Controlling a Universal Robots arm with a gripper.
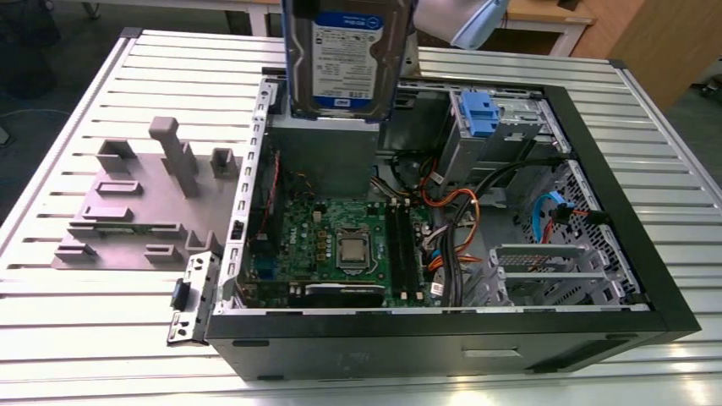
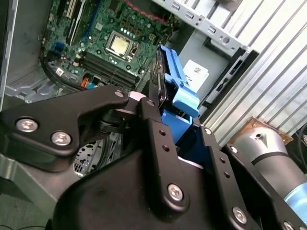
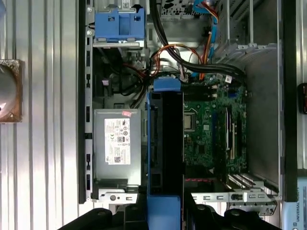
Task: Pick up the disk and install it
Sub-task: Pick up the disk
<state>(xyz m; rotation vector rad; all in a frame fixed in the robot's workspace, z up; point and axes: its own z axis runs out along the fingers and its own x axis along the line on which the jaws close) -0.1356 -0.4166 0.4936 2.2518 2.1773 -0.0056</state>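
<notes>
1. In the second wrist view, nearest to you, the gripper (image 2: 173,120) is closed on the disk (image 2: 175,81). Its black fingers (image 2: 152,125) press the end of the blue rail, one on each face.
2. In the first wrist view the disk (image 3: 165,143) stands edge-on, as a dark narrow strip with a blue rail. You cannot judge the grip there, because the frame's edge cuts off the fingers.
3. The exterior view gives you the white-and-blue label face of the disk (image 1: 347,55). The disk hangs upright, well above the open computer case (image 1: 635,245). The frame cuts off its upper end.
4. Under the disk you see the grey metal box (image 1: 327,152). In the first wrist view its white sticker is plain, and the box (image 3: 117,143) lies just beside the disk's line, with the motherboard (image 3: 211,134) on the other side.
5. Farther inside the case stands the blue latch piece (image 3: 120,24).
6. Farthest, on the slatted table (image 1: 90,321) at the exterior view's left, a grey fixture plate (image 1: 135,211) lies beside the case.
</notes>
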